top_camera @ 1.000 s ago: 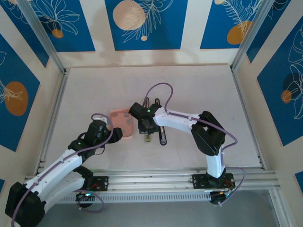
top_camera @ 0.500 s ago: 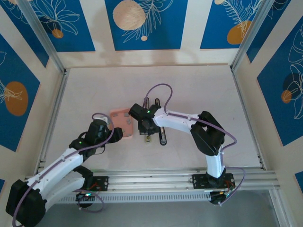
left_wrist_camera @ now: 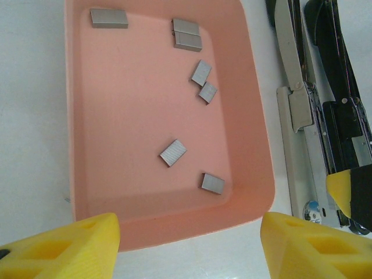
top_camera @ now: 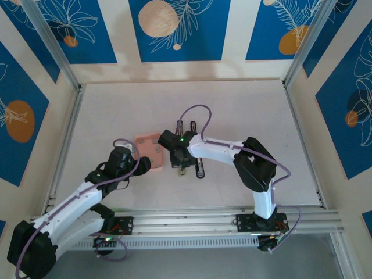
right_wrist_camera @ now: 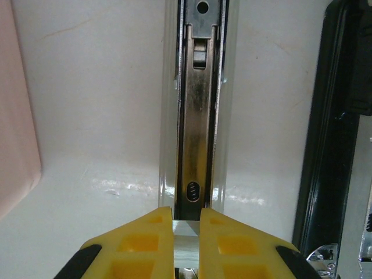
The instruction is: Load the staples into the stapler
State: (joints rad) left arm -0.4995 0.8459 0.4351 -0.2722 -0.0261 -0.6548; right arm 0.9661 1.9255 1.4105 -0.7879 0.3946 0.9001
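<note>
The small slim stapler (left_wrist_camera: pixel 302 110) lies opened out flat on the white surface (top_camera: pixel 116 116). Its silver-white metal bar is on the side nearer the tray, and a separate black stapler, also open, lies alongside on the far side. From the right wrist the bar's open channel (right_wrist_camera: pixel 200 116) runs straight away from the camera, brass-toned inside, with a small slot near its close end and a round hole at its far end.

The right claw (right_wrist_camera: pixel 186 224) is closed narrow, its yellow pads pinching one short grey staple strip (right_wrist_camera: pixel 186 247) right at the near end of that channel.

Seven more tiny dark grey rectangular metal staples (left_wrist_camera: pixel 173 152) lie loose in the salmon-pink rounded rectangular tray (left_wrist_camera: pixel 75 116). Three are along its far wall, two are close together near the middle right, and two are toward the near right corner.

The tray sits just beside the stapler, with a thin band of surface between them. The left claw (left_wrist_camera: pixel 189 235) hangs over the tray's near rim with its yellow fingers (left_wrist_camera: pixel 64 247) wide apart and nothing between them. A yellow pad of the right claw (left_wrist_camera: pixel 349 192) covers the stapler's near end.

From above, both claws (top_camera: pixel 144 164) (top_camera: pixel 182 168) are apart at mid-surface. The right arm crosses over the stapler (top_camera: pixel 200 168), and blue leaf-patterned panels (top_camera: pixel 174 29) stand behind.
</note>
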